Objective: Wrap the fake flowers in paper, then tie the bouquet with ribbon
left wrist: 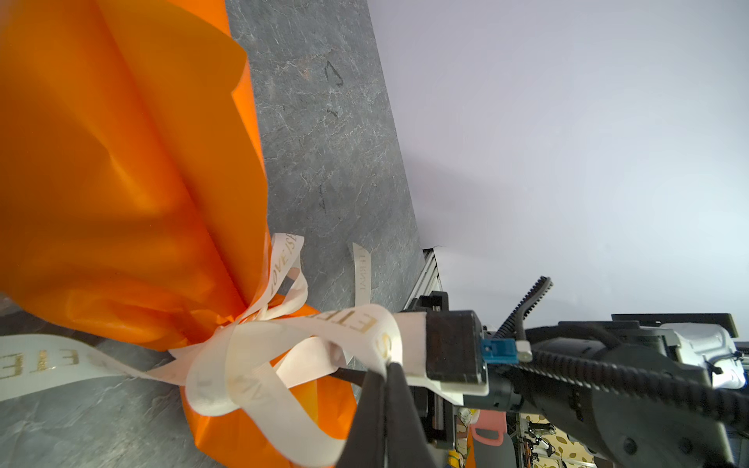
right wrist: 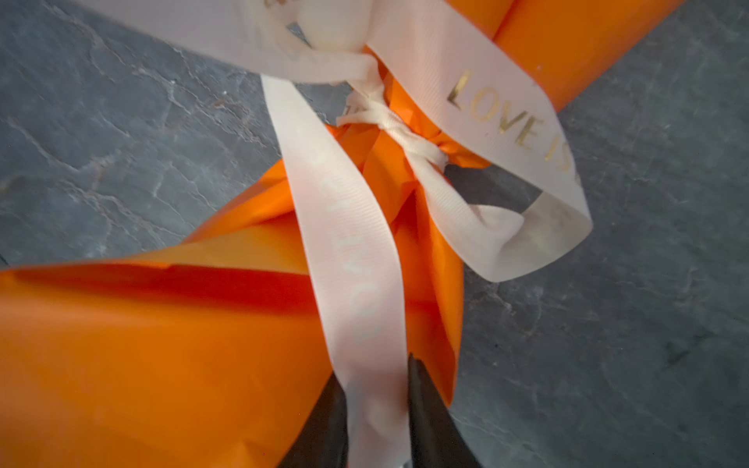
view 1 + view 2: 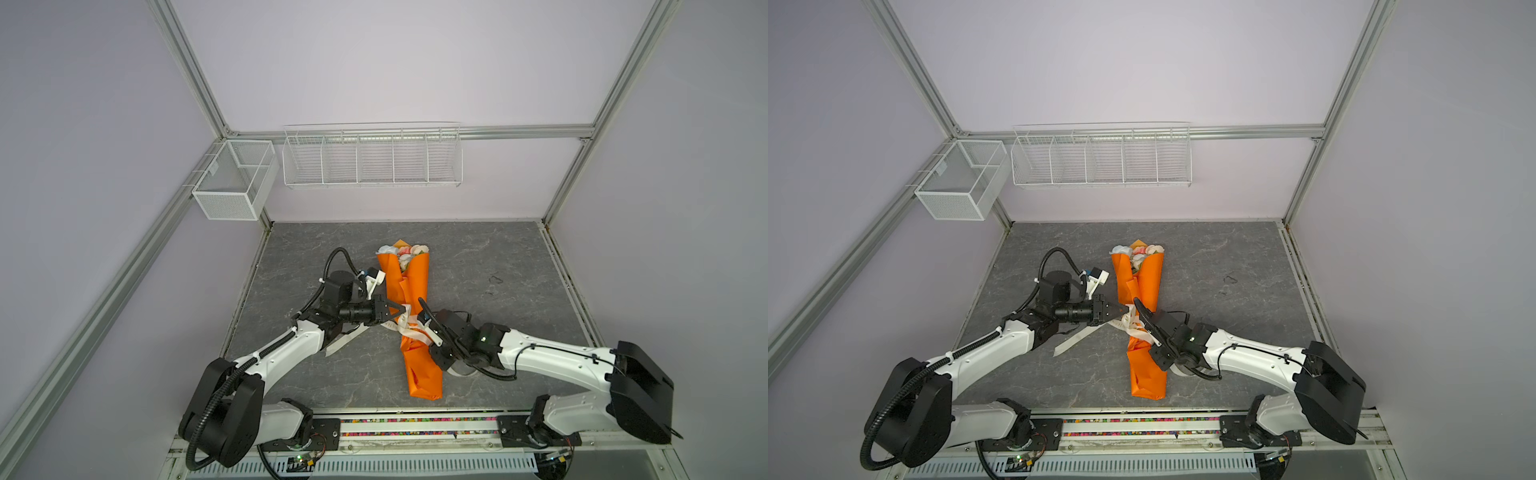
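The bouquet of fake flowers (image 3: 402, 251) (image 3: 1139, 250) lies along the table's middle, wrapped in an orange paper cone (image 3: 409, 286) (image 1: 121, 182) with only the blooms showing at its far end. A cream ribbon (image 3: 411, 328) (image 2: 352, 243) with gold lettering is knotted around the cone's narrow waist. At the knot's left side my left gripper (image 3: 402, 309) (image 1: 387, 366) is shut on a ribbon loop (image 1: 356, 324). Over the cone's lower part my right gripper (image 3: 428, 338) (image 2: 377, 372) has its fingers (image 2: 429, 421) open around a ribbon strand. A loose tail (image 3: 345, 338) runs under the left arm.
A white wire rack (image 3: 372, 158) hangs on the back wall and a mesh basket (image 3: 235, 178) on the left wall. A small dark loop (image 3: 494, 279) lies on the grey stone-pattern table (image 3: 519, 257) to the right. A metal rail (image 3: 415, 426) runs along the front edge between the arm bases.
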Controlling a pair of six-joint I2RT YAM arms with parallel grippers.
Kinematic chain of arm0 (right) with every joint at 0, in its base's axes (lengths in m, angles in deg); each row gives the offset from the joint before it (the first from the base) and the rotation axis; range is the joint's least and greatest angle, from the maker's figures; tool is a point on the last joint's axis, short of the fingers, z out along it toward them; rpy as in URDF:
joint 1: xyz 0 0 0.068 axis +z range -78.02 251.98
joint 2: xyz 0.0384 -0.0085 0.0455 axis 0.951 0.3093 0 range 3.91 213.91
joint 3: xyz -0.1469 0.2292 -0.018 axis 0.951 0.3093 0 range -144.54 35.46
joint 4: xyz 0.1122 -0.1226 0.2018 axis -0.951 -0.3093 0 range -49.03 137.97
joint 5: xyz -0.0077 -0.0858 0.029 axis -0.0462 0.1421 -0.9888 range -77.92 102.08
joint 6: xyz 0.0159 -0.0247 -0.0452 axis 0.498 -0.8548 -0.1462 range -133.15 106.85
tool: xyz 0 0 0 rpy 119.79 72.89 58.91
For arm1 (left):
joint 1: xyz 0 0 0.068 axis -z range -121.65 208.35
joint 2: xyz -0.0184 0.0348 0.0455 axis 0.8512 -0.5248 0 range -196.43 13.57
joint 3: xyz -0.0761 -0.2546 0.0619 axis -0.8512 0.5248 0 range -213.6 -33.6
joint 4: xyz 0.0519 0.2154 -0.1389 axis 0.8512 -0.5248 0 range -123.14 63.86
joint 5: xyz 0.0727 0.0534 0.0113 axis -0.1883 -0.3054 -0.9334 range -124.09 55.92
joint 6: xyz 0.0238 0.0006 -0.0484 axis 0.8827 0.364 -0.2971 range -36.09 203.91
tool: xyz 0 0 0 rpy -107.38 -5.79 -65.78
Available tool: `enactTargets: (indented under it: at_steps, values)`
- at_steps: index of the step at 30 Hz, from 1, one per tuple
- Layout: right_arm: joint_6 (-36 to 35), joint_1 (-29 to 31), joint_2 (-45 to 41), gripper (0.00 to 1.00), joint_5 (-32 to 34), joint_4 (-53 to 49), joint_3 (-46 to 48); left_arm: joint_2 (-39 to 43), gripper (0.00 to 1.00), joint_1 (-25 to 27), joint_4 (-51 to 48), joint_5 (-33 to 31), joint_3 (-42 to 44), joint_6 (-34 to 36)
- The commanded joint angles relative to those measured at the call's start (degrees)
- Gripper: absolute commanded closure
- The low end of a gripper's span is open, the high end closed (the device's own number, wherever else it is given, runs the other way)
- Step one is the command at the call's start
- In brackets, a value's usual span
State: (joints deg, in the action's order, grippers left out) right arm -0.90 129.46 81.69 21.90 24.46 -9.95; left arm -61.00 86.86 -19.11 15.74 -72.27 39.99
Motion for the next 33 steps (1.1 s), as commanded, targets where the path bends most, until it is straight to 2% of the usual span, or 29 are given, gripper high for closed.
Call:
enactTargets:
  at_steps: [1, 3, 6, 19, 23, 27, 33]
  values:
    - [-0.3, 0.2, -3.5, 0.83, 2.6, -0.5, 0.9, 1.5, 1.0, 0.0, 0.6, -1.0, 0.8, -0.2]
    - [0.6, 0.1, -5.3, 0.9, 2.6, -0.7, 1.8, 1.9, 1.0, 0.0, 0.5, -1.7, 1.3, -0.3]
    - [3.3, 0.1, -7.3, 0.93, 3.7, -3.3, 2.0, 2.8, 1.0, 0.0, 0.3, -3.1, 2.1, -0.4]
    - [19.2, -0.1, -8.4, 0.93, 3.2, -15.4, 1.6, 11.0, 1.0, 0.0, -4.0, -15.4, 7.5, -0.5]
    - [19.2, -0.3, -8.2, 0.93, 1.9, -15.7, 1.4, 14.1, 1.0, 0.0, -3.4, -18.5, 10.8, -2.0]
    - [18.1, -0.7, -7.1, 0.93, 3.8, -17.3, -0.1, 15.7, 1.0, 0.0, -3.2, -20.0, 13.4, -2.5]
    - [17.0, -2.3, -5.3, 0.93, 3.5, -18.3, -2.8, 16.9, 1.0, 0.0, -7.1, -21.7, 15.6, -2.1]
